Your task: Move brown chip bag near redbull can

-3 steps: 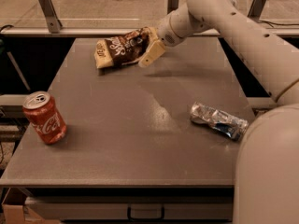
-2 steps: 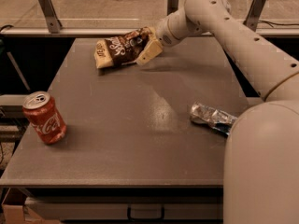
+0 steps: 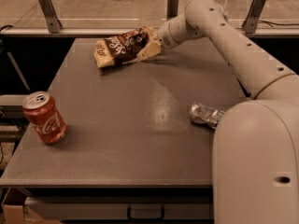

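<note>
The brown chip bag (image 3: 122,46) lies at the far left-centre of the grey table (image 3: 140,125), dark brown with cream-yellow ends and white lettering, its right end tilted up. My gripper (image 3: 147,49) is at the bag's right end, touching it, with the arm reaching in from the right. The redbull can (image 3: 204,114) is a crushed silver can lying on its side near the table's right edge. Its right part is hidden behind my arm's body.
A red Coca-Cola can (image 3: 44,117) stands upright near the table's left edge. My arm's large white body (image 3: 257,162) fills the lower right. A rail with metal posts (image 3: 46,8) runs behind the table's far edge.
The gripper has edged a little to the left against the bag's right end. My arm's body now covers more of the redbull can. The bag has hardly moved.
</note>
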### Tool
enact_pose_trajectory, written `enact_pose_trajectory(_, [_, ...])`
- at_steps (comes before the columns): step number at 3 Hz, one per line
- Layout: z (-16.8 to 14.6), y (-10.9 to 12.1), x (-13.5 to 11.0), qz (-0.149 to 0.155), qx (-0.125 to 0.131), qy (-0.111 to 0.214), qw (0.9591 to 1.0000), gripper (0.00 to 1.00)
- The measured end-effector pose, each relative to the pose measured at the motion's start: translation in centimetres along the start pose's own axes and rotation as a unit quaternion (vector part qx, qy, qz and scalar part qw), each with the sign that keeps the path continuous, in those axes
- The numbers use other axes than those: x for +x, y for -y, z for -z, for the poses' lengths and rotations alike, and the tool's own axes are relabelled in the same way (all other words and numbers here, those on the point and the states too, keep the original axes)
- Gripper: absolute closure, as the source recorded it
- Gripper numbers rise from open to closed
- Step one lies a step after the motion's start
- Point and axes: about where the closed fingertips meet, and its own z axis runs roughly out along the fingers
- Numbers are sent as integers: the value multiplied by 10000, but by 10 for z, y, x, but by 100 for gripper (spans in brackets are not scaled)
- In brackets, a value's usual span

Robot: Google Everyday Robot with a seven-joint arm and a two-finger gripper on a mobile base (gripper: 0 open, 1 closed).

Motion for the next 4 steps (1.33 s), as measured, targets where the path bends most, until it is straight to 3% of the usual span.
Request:
enact_pose_trajectory(2, [10, -1, 3, -169, 31, 102, 9998, 87])
enact_pose_trajectory(3, [22, -8, -3, -126, 57, 213, 9997, 100])
enact_pose_trajectory(4, [37, -14, -11, -45, 101, 313, 9994, 100])
